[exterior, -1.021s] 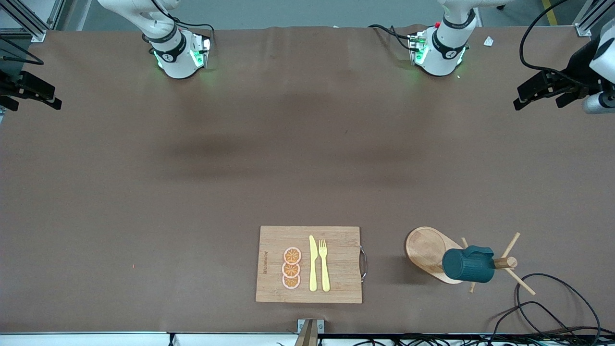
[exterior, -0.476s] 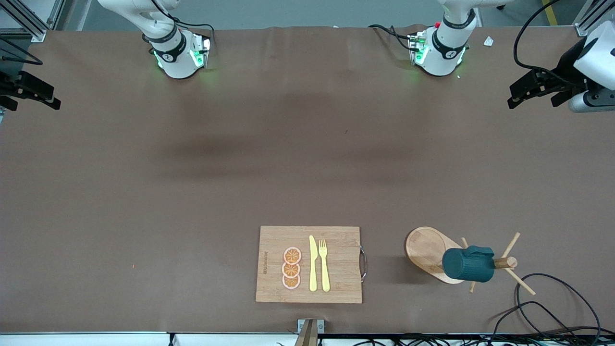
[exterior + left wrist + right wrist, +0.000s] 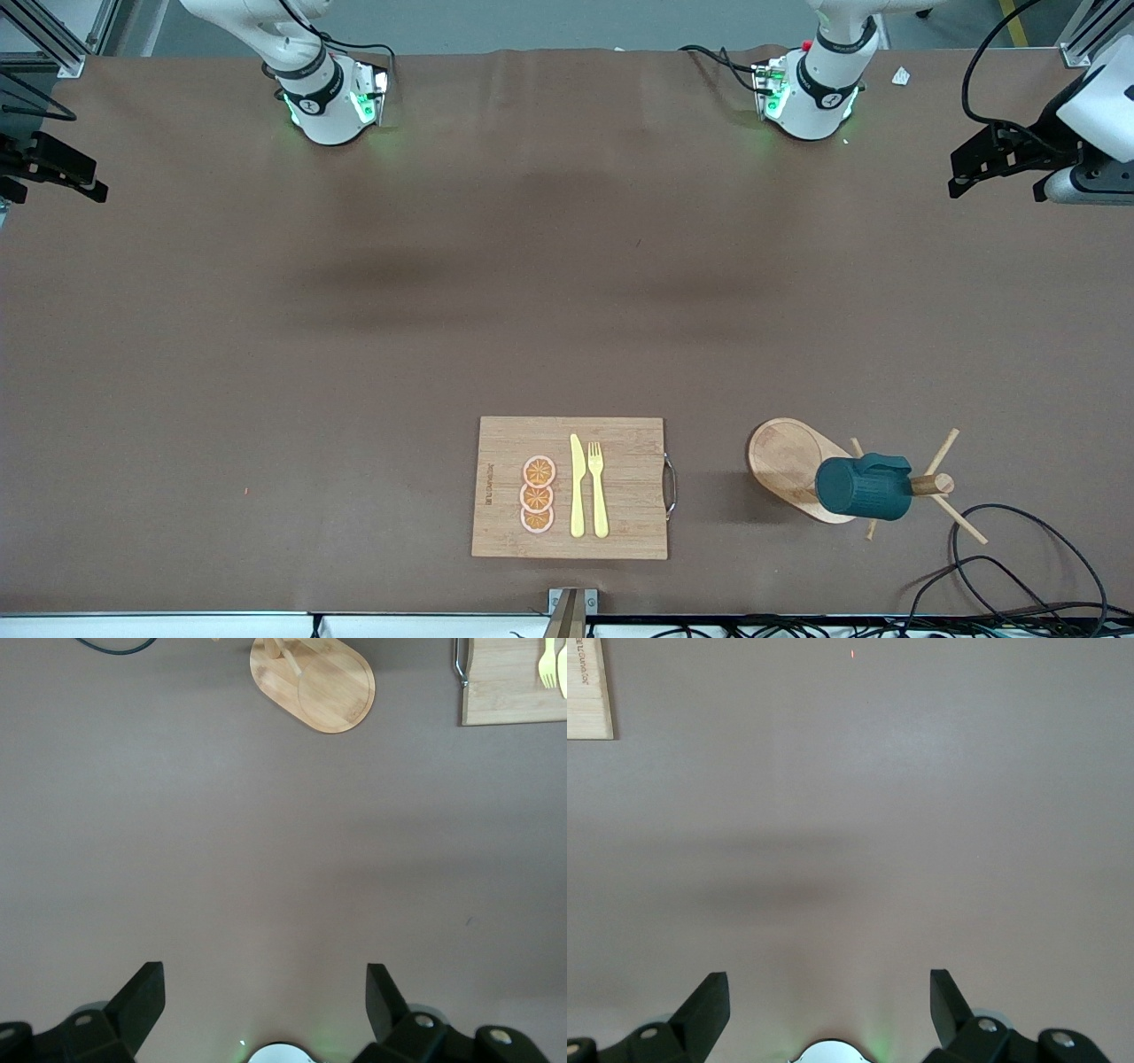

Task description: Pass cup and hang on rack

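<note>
Both claws are spread wide with nothing gripped. Left claw (image 3: pixel 997 164) is seen up in the air over the left arm's end of the bench (image 3: pixel 354 354), and right claw (image 3: pixel 53 168) is parked the same way over the right arm's end, both well apart from everything else.

The cup (image 3: pixel 864 486), a dark teal mug, is hung on the rack (image 3: pixel 788 461), tipped on its side against the central post with its bottom turned toward the oval wooden base. Thin pegs are seen sticking out around it. The rack is set toward the left arm's end, close to the front camera.

Just beside it a bamboo cutting board (image 3: pixel 620 443) is laid flat, with a metal handle on the edge facing the rack. On the board are placed three orange slices (image 3: pixel 538 494), a yellow knife (image 3: pixel 577 486) and a yellow fork (image 3: pixel 598 489), side by side. Black cables (image 3: pixel 1019 567) are looped on the bench near the rack.
</note>
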`<state>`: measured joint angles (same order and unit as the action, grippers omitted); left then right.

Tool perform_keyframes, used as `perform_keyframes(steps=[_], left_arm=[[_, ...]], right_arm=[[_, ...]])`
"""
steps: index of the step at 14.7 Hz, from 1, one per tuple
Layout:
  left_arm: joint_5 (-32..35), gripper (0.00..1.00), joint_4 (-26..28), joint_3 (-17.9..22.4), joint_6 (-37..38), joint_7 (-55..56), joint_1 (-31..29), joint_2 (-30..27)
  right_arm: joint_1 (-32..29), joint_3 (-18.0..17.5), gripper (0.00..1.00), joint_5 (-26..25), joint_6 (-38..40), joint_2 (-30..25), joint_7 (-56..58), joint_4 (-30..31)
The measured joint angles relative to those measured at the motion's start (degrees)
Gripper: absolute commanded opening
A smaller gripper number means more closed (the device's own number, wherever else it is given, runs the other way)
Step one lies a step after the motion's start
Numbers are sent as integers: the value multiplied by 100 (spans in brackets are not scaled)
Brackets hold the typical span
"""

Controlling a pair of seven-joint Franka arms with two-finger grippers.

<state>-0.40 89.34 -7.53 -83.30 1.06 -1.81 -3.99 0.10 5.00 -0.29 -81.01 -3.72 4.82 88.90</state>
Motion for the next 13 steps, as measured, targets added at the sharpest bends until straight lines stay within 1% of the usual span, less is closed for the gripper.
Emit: perform_keyframes(steps=[13], left_arm=[[0,100,-112,-20,-19,90,0,-1]], right_arm=[[0,-7,100,0,24,0,-205,0]])
